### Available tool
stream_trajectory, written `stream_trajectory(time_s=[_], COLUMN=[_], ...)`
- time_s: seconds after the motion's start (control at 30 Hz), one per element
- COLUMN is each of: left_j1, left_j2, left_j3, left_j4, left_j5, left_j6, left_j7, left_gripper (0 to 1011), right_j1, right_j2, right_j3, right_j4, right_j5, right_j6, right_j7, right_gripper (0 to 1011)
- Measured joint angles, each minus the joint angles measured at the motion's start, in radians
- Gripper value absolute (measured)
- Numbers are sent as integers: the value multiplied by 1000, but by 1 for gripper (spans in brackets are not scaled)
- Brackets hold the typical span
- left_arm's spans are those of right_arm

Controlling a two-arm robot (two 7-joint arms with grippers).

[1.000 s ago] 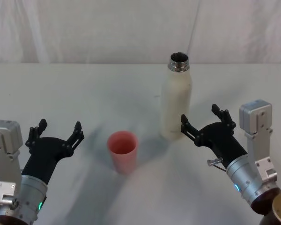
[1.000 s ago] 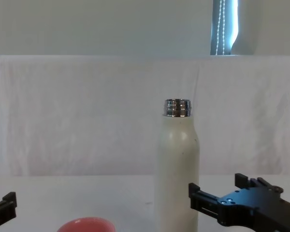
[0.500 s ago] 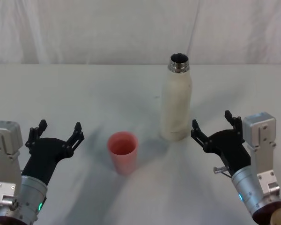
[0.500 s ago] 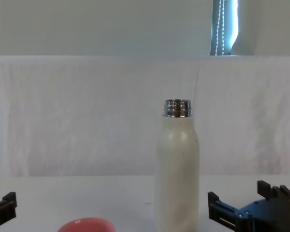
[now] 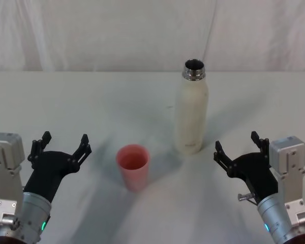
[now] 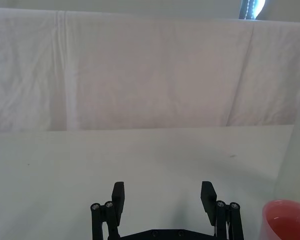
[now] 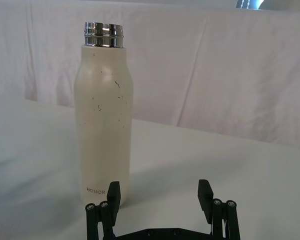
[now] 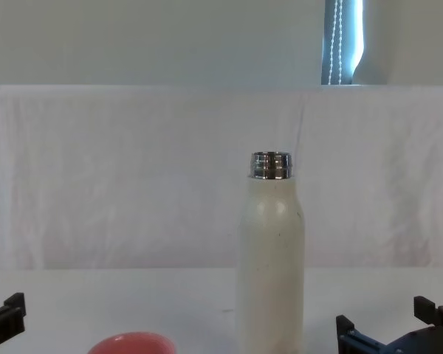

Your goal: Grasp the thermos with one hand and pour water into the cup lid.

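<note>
On the white table [image 5: 91, 101], the thermos [image 5: 191, 109] is seen standing upright with its shiny steel neck uncapped, toward the far middle-right of the surface. The cup lid [image 5: 133, 166] is set upright nearer the robot, to the left of the thermos and apart from it, its open mouth facing up. A white draped cloth [image 5: 117, 30] is hung behind the table as a backdrop.

The right gripper [image 5: 237, 146] is held low at the near right, to the right of the thermos base and nearer the robot, not touching it. Its black fingers are spread wide and nothing is held between them. From the right wrist view, the thermos [image 7: 104, 115] is seen just ahead of the spread fingertips [image 7: 112, 196], offset toward one finger rather than centred in the gap, with grey lettering readable near its base.

The left gripper [image 5: 62, 143] is held low at the near left, to the left of the cup lid and clear of it. Its fingers are likewise spread apart and empty. From the left wrist view, the pink rim of the cup lid [image 6: 286, 225] is caught at the edge, beyond one finger [image 6: 208, 197].

From the chest view, the thermos [image 8: 272, 258] is seen rising well above the cup lid [image 8: 131, 344], with the right gripper [image 8: 387, 330] showing at the lower right.
</note>
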Motion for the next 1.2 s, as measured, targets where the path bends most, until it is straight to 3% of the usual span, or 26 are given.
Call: stream_trajectory(time_s=[1.2], left_j1=[0], left_j2=[0], left_j3=[0], left_j4=[0], left_j5=[0], left_j6=[0], left_j7=[0], left_gripper=[1001], right_j1=[4], right_j2=[1], right_j3=[-3], right_j4=[1], right_j5=[7], right_j6=[6], right_j7=[3], right_gripper=[1001])
